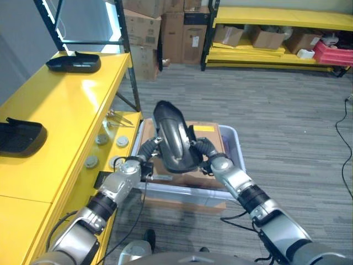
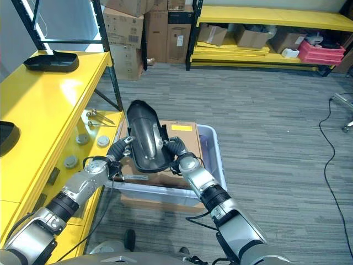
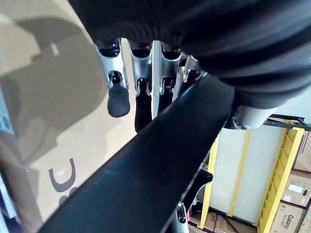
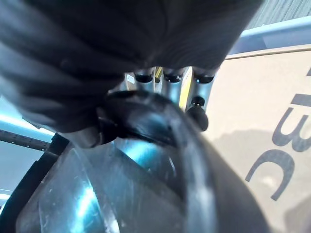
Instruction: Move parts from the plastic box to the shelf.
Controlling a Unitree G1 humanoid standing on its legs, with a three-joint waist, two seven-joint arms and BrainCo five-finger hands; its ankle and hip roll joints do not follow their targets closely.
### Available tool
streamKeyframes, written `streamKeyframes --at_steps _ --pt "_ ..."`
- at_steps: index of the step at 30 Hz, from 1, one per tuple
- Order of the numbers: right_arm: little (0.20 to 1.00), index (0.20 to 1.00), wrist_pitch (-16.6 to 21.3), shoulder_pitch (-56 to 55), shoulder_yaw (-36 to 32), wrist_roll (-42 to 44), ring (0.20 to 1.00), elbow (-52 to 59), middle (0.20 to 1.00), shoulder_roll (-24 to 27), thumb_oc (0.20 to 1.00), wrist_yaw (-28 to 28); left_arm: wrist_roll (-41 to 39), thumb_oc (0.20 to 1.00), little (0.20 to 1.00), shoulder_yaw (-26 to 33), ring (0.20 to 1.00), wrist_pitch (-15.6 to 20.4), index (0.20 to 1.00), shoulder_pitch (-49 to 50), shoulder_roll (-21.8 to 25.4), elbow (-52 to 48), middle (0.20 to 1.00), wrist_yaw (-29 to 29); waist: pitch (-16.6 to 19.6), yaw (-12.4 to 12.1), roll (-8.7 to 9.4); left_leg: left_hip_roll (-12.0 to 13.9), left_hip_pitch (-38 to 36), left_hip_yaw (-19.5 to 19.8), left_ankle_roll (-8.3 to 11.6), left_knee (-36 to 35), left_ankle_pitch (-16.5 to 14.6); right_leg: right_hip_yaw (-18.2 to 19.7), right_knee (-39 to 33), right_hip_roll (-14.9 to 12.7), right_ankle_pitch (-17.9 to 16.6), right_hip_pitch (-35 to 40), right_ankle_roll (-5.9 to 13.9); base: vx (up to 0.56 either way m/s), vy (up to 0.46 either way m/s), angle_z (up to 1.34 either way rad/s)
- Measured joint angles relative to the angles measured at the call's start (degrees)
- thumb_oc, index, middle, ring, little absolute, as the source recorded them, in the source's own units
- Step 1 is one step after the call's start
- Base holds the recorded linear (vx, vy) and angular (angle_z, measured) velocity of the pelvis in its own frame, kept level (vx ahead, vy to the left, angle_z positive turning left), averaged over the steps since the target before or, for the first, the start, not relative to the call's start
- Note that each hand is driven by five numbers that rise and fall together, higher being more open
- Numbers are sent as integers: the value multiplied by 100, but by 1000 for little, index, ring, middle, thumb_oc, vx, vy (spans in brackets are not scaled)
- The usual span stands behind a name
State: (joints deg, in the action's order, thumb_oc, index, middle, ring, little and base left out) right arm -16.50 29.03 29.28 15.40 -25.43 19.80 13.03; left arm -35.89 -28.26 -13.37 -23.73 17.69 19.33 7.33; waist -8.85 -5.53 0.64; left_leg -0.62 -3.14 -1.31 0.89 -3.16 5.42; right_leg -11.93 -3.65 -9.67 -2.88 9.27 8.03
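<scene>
Above plastic box (image 1: 234, 144), both hands (image 1: 146, 152) (image 1: 205, 153) seemingly clasp black part (image 1: 174, 138) beside shelf (image 1: 66, 110).

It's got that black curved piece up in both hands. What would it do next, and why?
Probably swing the black part toward its left, over the yellow shelf. Both the left hand and right hand hold it above the plastic box, and two similar parts already lie on the shelf.

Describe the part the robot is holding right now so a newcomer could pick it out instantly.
Beside the yellow shelf stands a clear plastic box with cardboard in it. Above it, the left hand and right hand hold a glossy black curved part upright; two similar black parts lie flat on the shelf.
</scene>
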Motion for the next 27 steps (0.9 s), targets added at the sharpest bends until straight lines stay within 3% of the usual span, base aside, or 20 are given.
streamKeyframes --at_steps 9,10,11,18,24,27 --pt "200 200 5 -1 -1 289 200 -14 200 -23 200 48 -7 200 200 -89 200 1 200 -1 44 -37 200 0 -2 -2 4 0 -1 -2 0 -4 0 -1 -6 1 0 2 0 0 0 0" --pt "404 404 5 -1 -1 383 404 -14 404 -27 404 97 -7 200 200 -88 200 2 200 -1 46 -48 200 0 -3 -3 5 0 -1 -4 0 -4 0 -1 -6 1 0 2 0 0 0 0" --pt "1000 1000 7 0 -18 612 1000 -14 1000 -33 1000 159 -8 200 200 -94 200 12 200 -1 44 -61 200 0 -4 -9 6 0 -1 -2 0 -4 0 -1 -8 1 0 3 0 0 0 0" --pt "1000 1000 432 0 -214 1857 1000 -12 1000 -223 1000 543 -177 200 200 -76 200 142 200 0 86 -209 200 208 -6 -43 10 1 -2 -1 1 -6 0 -6 -16 0 -1 7 -1 0 0 0" --pt "1000 1000 981 0 -539 2235 1000 387 1000 -390 1000 876 -276 200 200 163 200 386 200 0 209 -530 200 369 -11 -52 16 -1 -1 -10 0 -16 0 -6 -28 -1 -1 6 -1 0 0 0" --pt "1000 1000 1248 -34 -778 2249 1000 1251 1000 -337 1000 959 -278 200 200 369 200 751 200 -12 208 -826 200 510 -16 -37 19 -1 -48 -30 3 -84 4 23 -41 -1 -3 1 1 -32 8 -6"
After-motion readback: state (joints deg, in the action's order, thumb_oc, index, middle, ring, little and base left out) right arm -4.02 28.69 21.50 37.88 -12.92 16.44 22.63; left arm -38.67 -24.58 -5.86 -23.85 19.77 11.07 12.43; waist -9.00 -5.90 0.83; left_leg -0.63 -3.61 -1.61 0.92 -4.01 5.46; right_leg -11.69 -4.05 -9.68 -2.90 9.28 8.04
